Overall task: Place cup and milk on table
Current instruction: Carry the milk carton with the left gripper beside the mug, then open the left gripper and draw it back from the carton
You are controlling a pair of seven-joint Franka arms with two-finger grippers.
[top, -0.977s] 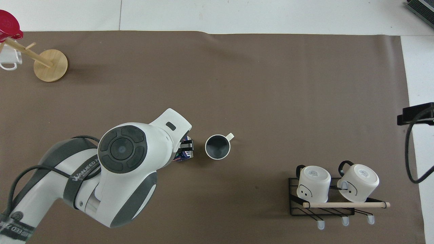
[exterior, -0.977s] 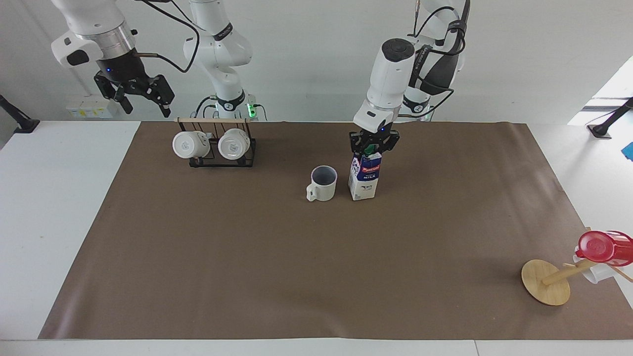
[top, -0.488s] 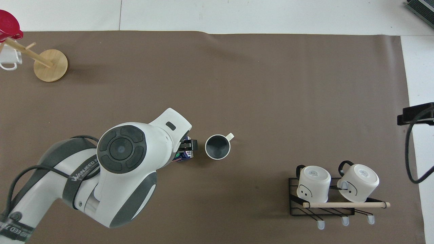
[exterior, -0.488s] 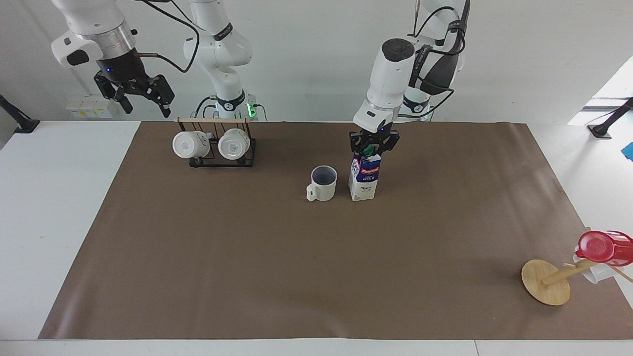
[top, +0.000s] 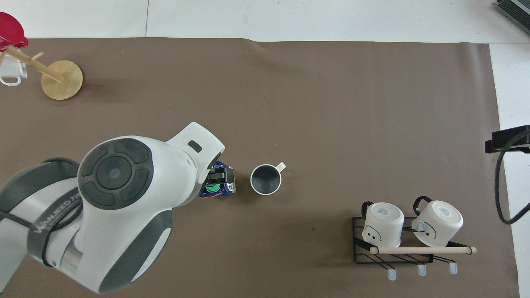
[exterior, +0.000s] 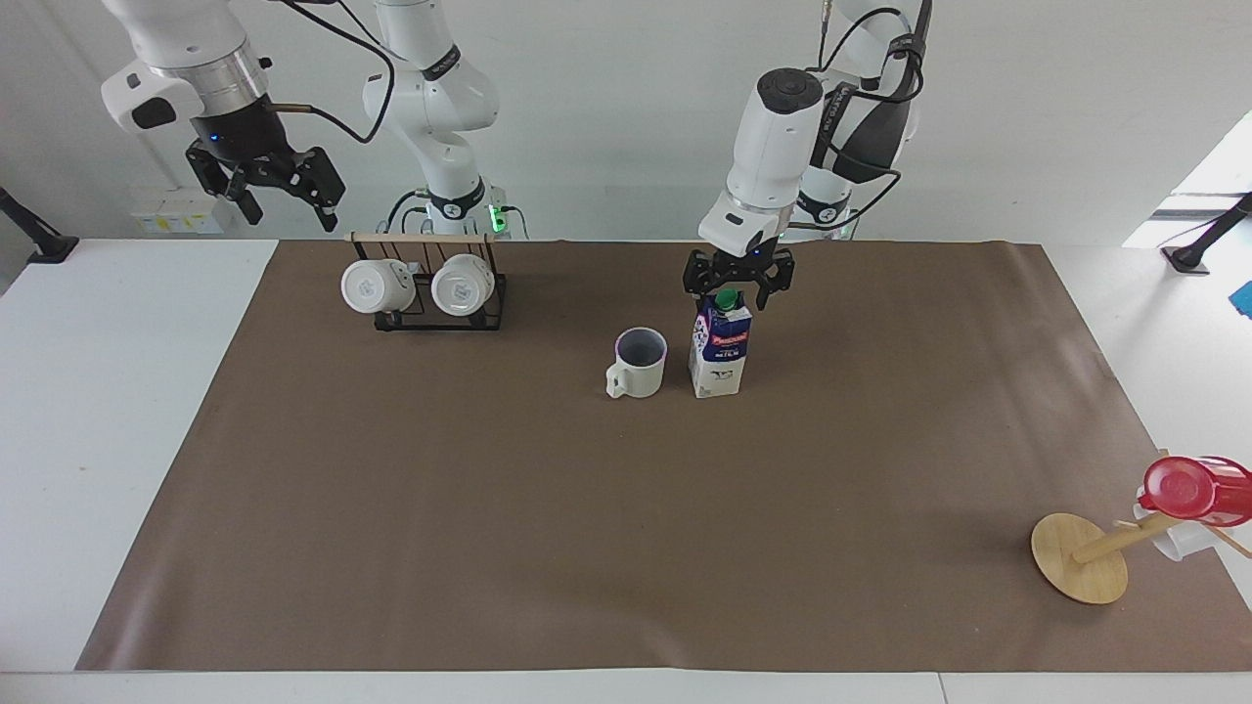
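Note:
The milk carton stands upright on the brown sheet of the table, with its green cap showing; it also shows in the overhead view. The cream-white cup stands upright right beside it, toward the right arm's end, handle pointing toward that same end and somewhat away from the robots; the overhead view shows its dark inside. My left gripper is open just above the carton's cap, fingers spread to either side and clear of it. My right gripper is open and waits high up over the table's edge near the mug rack.
A black wire rack with two white mugs lying on their sides stands nearer the robots at the right arm's end. A wooden mug tree with a red cup stands at the left arm's end, farther from the robots.
My left gripper has let go of the milk carton's top, opened and risen just above the cap. The carton and cup stay put. The right arm has not moved.

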